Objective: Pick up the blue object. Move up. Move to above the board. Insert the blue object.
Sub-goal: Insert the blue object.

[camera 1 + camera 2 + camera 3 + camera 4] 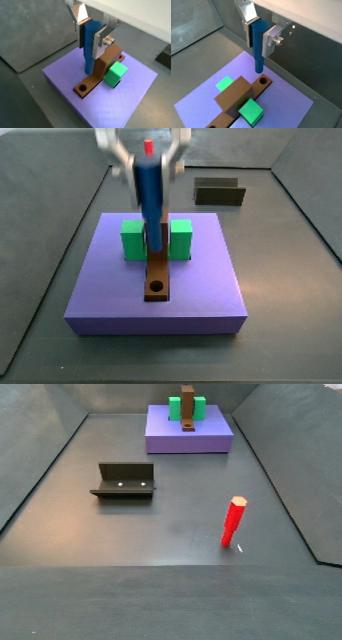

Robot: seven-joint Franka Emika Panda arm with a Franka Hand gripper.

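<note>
My gripper (92, 31) above the purple platform (201, 293), fingers pinching the blue object (258, 45) upright, its tip hanging over the board (158, 276), near the hole (262, 80), between green blocks (132, 240).

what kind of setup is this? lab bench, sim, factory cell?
Looks like a simulated or bare test cell, probably not a factory. A plain dark walled floor holds only a purple platform with the board, plus the fixture and a red peg. The gripper holds the blue object above the board.
</note>
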